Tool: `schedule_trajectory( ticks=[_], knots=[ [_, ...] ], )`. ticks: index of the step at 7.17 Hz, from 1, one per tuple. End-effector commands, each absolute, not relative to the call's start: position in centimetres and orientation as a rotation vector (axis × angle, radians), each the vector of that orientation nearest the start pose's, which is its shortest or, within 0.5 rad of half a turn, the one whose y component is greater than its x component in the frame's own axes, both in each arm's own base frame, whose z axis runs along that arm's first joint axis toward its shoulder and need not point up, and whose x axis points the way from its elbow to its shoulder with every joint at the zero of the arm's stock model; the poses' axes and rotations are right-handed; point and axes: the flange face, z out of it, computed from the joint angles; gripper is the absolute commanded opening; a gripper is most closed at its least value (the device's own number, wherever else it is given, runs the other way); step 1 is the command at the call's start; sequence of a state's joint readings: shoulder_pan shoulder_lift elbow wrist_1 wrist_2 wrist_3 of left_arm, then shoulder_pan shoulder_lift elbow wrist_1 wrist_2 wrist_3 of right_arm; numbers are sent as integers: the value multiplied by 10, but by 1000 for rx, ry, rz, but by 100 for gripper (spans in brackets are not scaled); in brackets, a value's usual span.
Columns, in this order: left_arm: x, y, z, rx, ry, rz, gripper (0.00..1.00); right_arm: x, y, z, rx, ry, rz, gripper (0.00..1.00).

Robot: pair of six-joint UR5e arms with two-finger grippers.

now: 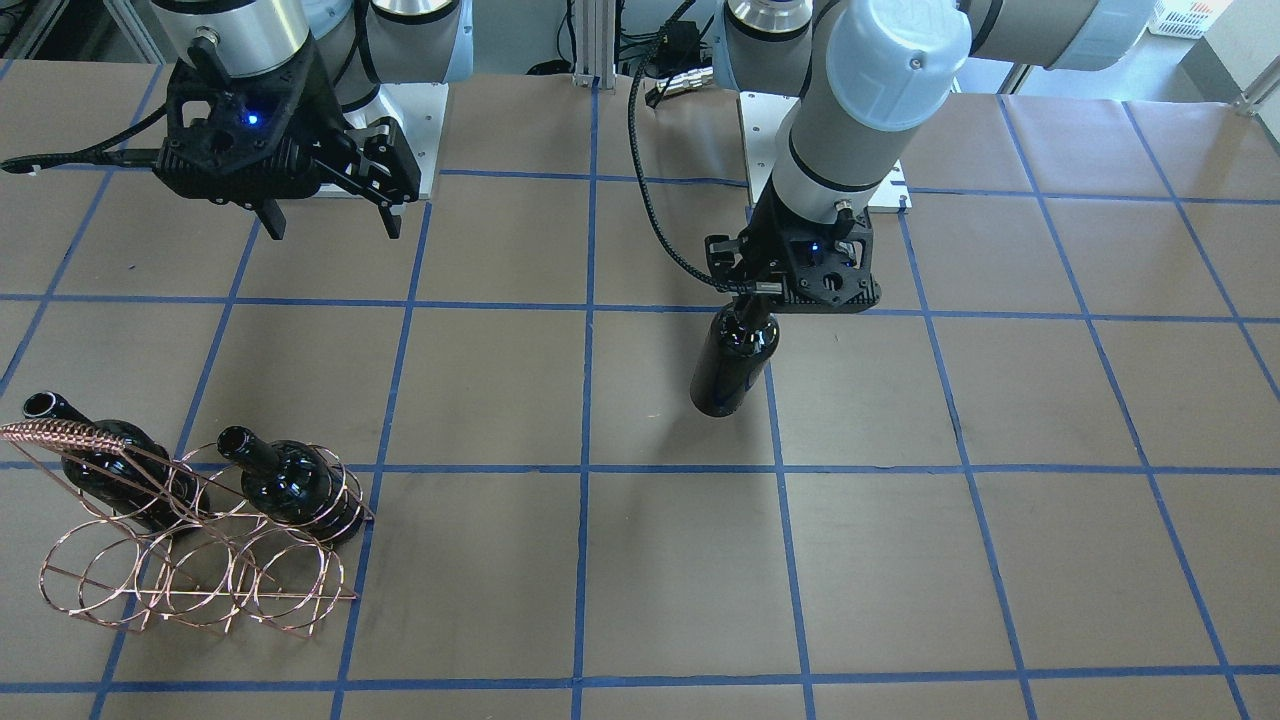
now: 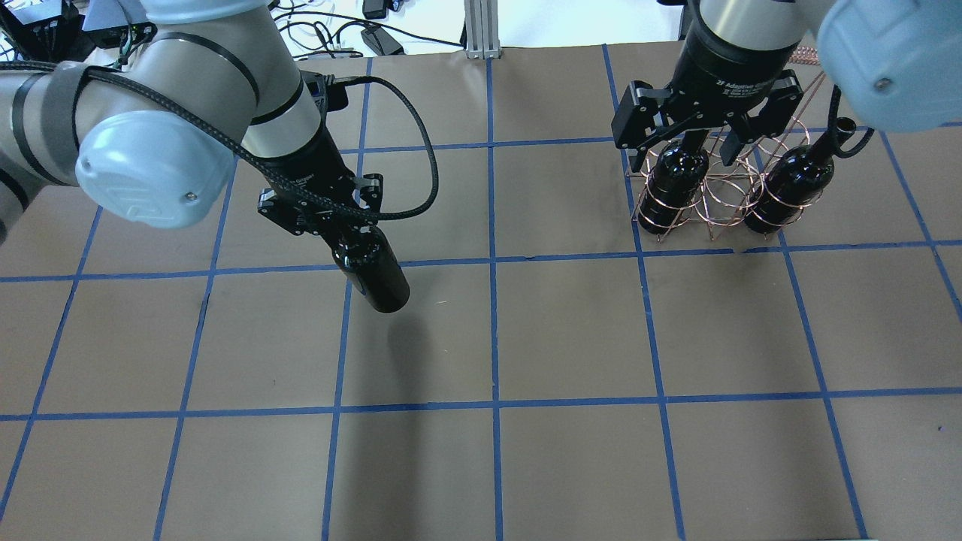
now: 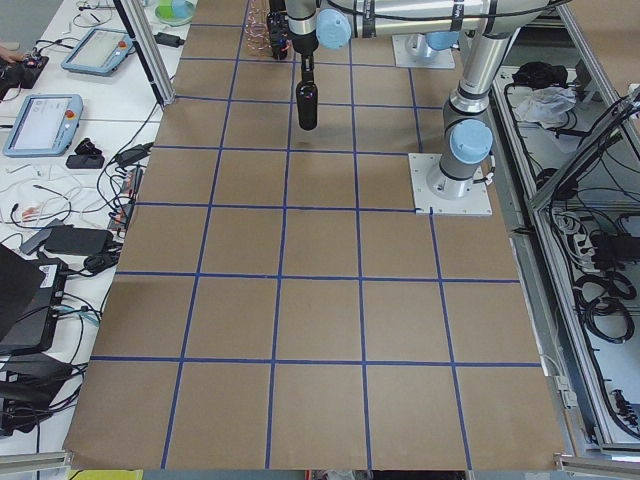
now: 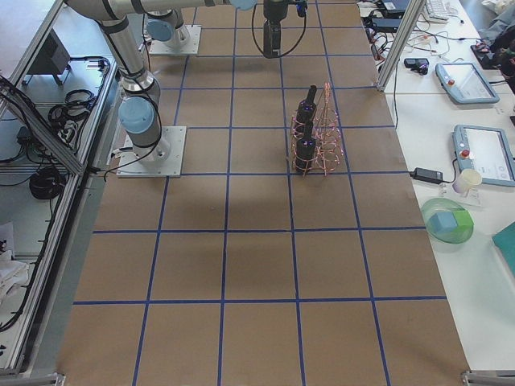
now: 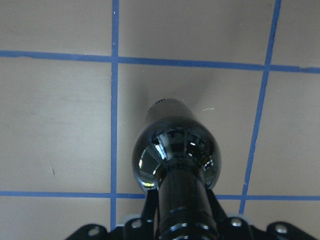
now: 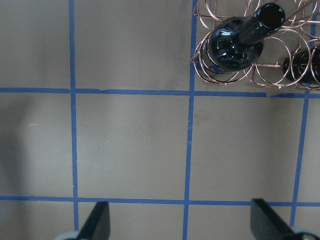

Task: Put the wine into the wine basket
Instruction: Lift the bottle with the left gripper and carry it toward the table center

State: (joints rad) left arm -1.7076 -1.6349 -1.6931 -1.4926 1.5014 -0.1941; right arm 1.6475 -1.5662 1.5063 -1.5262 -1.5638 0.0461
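Note:
My left gripper is shut on the neck of a near-black wine bottle and holds it upright over the table's left half. The bottle also shows in the front view and the left wrist view. I cannot tell whether its base touches the table. The copper wire wine basket stands at the far right with two more dark bottles in its outer rings; its middle ring is empty. My right gripper is open and empty, high over the table beside the basket.
The table is brown paper with a blue tape grid. The arm base plates sit at the robot's edge. The basket's twisted handle rises over the bottles. A bench with tablets and cables runs along the table's side opposite the arms.

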Motion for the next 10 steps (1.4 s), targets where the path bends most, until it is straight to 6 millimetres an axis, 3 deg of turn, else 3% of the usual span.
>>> schedule_trajectory(
  ticks=[1,7,10],
  knots=[
    [-232,-445,389,-59,3171,248,0,171,-483,512,-48,3134,-21,100],
    [-258,-415,363,25,3147,319,0,171,-483,512,-51,3134,-21,100],
    [-259,-414,361,27,3144,328,0,171,-483,512,-53,3134,-21,100]
  ],
)
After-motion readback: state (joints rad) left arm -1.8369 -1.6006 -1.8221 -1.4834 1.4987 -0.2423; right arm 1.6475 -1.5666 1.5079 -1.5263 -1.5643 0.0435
